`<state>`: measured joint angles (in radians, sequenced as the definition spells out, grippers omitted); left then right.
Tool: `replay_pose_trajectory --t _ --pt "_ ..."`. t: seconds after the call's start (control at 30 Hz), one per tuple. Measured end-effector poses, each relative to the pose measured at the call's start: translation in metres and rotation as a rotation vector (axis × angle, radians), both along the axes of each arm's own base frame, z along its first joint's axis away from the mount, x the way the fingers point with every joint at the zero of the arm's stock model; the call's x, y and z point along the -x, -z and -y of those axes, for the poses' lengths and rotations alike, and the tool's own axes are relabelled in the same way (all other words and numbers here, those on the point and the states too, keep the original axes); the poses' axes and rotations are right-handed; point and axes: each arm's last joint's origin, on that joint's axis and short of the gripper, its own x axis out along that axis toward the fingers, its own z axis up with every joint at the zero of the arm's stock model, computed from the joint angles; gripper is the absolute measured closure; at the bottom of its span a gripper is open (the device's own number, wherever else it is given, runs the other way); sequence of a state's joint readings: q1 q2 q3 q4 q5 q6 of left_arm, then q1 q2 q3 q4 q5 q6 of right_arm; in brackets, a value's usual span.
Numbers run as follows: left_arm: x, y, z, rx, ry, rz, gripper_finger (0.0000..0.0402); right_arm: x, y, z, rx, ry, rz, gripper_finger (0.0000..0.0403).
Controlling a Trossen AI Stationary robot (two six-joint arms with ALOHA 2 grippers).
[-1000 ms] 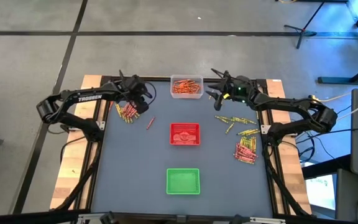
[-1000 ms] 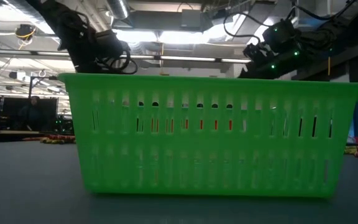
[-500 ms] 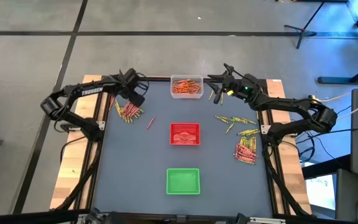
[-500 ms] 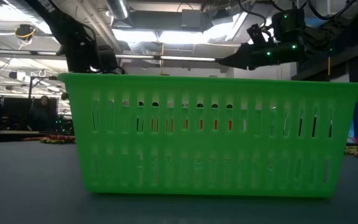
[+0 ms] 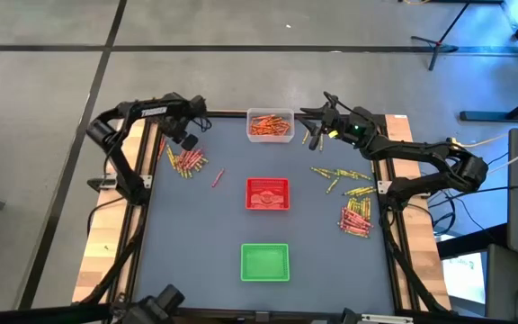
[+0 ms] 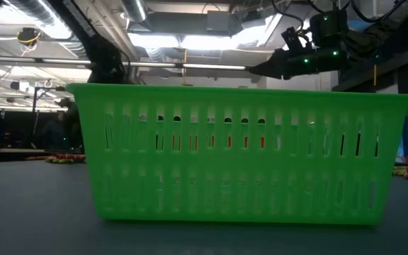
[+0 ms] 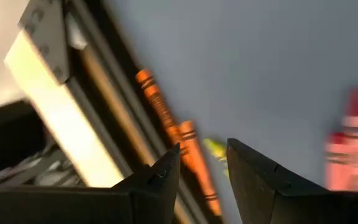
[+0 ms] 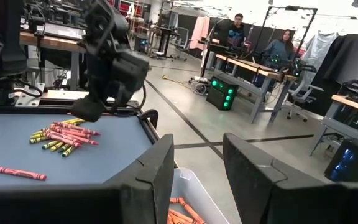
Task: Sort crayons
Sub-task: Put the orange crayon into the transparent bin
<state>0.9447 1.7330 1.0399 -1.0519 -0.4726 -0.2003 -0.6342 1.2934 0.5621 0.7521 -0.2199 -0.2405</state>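
Crayons lie in heaps: a red and olive pile (image 5: 187,163) at the far left, one red crayon (image 5: 217,178) beside it, olive ones (image 5: 340,173) and a mixed pile (image 5: 356,219) at the right. Orange crayons fill the clear tray (image 5: 270,125) at the far edge. My left gripper (image 5: 187,141) points steeply down over the table's far left edge, open, above two orange crayons (image 7: 166,121) that lie flat along the edge rail. My right gripper (image 5: 311,117) hovers level and open beside the clear tray (image 8: 188,198), holding nothing.
A red tray (image 5: 267,193) stands at the table's middle and a green tray (image 5: 264,262) near the front edge; the green tray (image 6: 239,152) fills the low view. Bare grey table lies between the trays and the piles. People sit at desks beyond the table.
My left gripper has swung toward the table's left edge, sunk a little and tipped from nearly level to steeply down, its elbow swinging in from the left and toward the far edge. My right gripper tipped up to level and rose slightly, then kept still.
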Motion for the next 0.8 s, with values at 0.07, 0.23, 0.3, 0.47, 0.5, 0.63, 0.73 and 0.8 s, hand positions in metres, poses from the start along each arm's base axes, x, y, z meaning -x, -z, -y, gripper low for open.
replay_pose_trajectory --t 0.07,0.23,0.3,0.47,0.5,0.63,0.73,0.8 --pt "0.003 0.007 -0.003 0.023 -0.012 -0.037 0.0285 0.0 0.0 0.0 -0.001 0.0 -0.001 0.0265" --pt "0.001 0.02 -0.005 0.059 -0.008 -0.076 0.0285 0.0 0.0 0.0 -0.001 -0.001 -0.001 0.0265" --pt "0.001 0.025 -0.006 0.062 -0.003 -0.105 0.0285 0.0 0.0 0.0 -0.001 -0.001 -0.001 0.0265" --pt "0.001 0.042 -0.006 0.11 0.027 -0.222 0.0285 0.0 0.0 0.0 -0.006 -0.015 0.001 0.0265" --pt "0.0 0.045 -0.005 0.126 0.035 -0.234 0.0285 0.0 0.0 -0.001 -0.008 -0.021 0.002 0.0265" --pt "-0.005 0.047 -0.007 0.136 0.04 -0.227 0.0285 0.0 0.0 -0.001 -0.009 -0.045 0.004 0.0265" --pt "-0.004 0.047 -0.008 0.142 0.033 -0.208 0.0286 -0.001 0.0 -0.002 -0.01 -0.062 0.003 0.0265" --pt "-0.004 0.048 -0.008 0.166 0.036 -0.188 0.0287 -0.001 0.0 -0.002 -0.01 -0.062 0.003 0.0265"
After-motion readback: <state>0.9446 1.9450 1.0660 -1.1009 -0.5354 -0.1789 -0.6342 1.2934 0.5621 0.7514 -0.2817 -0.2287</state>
